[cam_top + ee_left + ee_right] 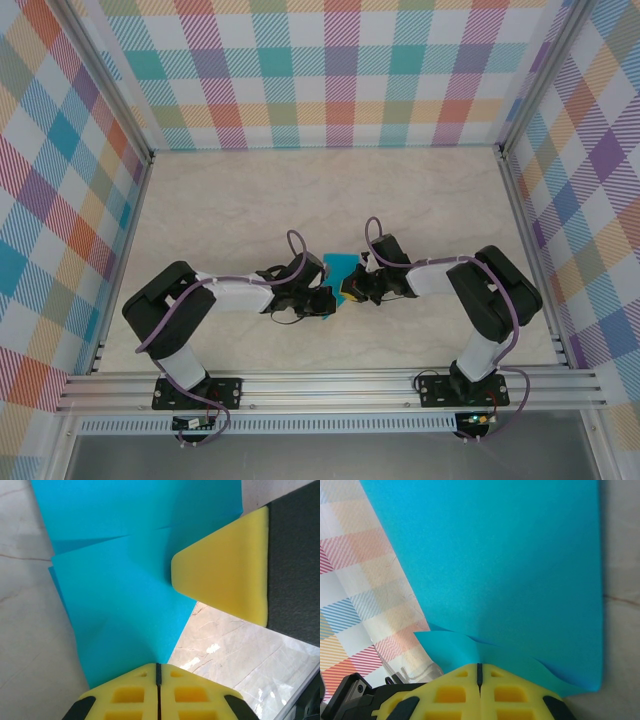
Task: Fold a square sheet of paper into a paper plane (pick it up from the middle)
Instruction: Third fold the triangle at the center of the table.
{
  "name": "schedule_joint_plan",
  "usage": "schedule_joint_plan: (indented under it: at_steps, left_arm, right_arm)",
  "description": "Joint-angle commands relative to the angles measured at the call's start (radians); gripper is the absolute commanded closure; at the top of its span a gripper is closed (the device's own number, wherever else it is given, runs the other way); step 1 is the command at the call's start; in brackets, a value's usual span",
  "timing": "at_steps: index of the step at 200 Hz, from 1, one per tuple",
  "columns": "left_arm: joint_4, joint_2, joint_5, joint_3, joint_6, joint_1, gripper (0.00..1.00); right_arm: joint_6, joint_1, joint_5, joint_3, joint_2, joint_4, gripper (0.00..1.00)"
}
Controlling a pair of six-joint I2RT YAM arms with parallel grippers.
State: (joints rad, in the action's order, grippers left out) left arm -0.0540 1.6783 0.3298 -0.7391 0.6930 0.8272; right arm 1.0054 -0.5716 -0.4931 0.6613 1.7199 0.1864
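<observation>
While your left gripper and right gripper each pinch shut on the creased square sheet of paper, lying between them on the table, folding appears midway, so align edges before your next crease.

**Yellow jaws pinch teal-blue paper**

The right gripper, its yellow jaws pressed together, clamps the near edge of the teal-blue paper, where a second layer curls. Left of the paper stands a plaid wall; right of it lies pale marbled tabletop.
</observation>
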Motion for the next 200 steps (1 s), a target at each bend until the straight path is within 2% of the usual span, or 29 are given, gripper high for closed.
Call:
schedule_joint_plan:
  at_steps: [1,200]
  left_arm:
    - [0.057,-0.002,0.034,0.057,0.02,-0.009,0.92]
    - [-0.028,0.005,0.086,0.121,0.041,-0.008,0.91]
  right_arm:
    - [-0.012,0.0,0.102,-0.026,0.042,-0.136,1.0]
    - [-0.017,0.0,0.136,-0.042,0.0,-0.185,1.0]
